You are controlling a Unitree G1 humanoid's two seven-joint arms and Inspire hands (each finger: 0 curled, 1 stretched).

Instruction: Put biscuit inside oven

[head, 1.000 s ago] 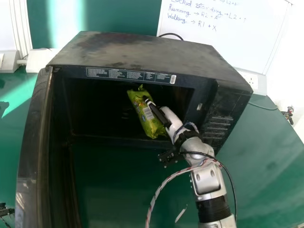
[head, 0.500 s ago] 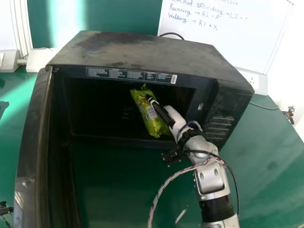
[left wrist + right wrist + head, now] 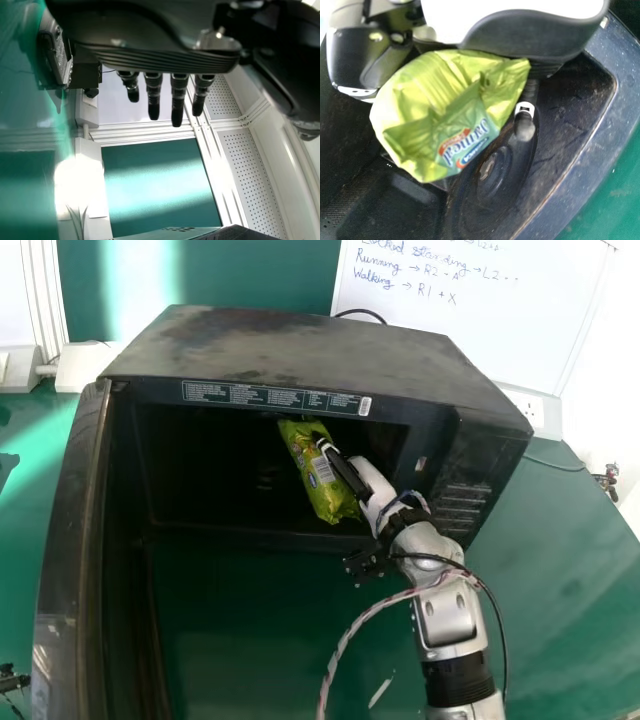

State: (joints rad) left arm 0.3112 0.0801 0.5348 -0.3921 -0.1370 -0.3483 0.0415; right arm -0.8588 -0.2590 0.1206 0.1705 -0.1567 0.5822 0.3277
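Note:
My right hand point(image 3: 372, 490) reaches through the front opening of the black oven point(image 3: 300, 350), its fingers and thumb round the green biscuit packet point(image 3: 318, 472). The packet is tilted and held within the cavity, toward its right side. In the right wrist view, the biscuit packet point(image 3: 440, 110) sits between the thumb and fingers of the right hand point(image 3: 535, 37), above the oven's inner floor point(image 3: 560, 145). The left hand point(image 3: 177, 97) has its fingers straight in the left wrist view.
The oven door point(image 3: 75, 560) stands swung out at the left. The oven rests on a green table point(image 3: 560, 580). Behind it are a whiteboard point(image 3: 480, 330) and a wall socket point(image 3: 530, 410). A cable loops beside the right forearm.
My right hand, with the packet in its hold, has shifted slightly to the right and farther into the oven. The oven and its door have stayed still.

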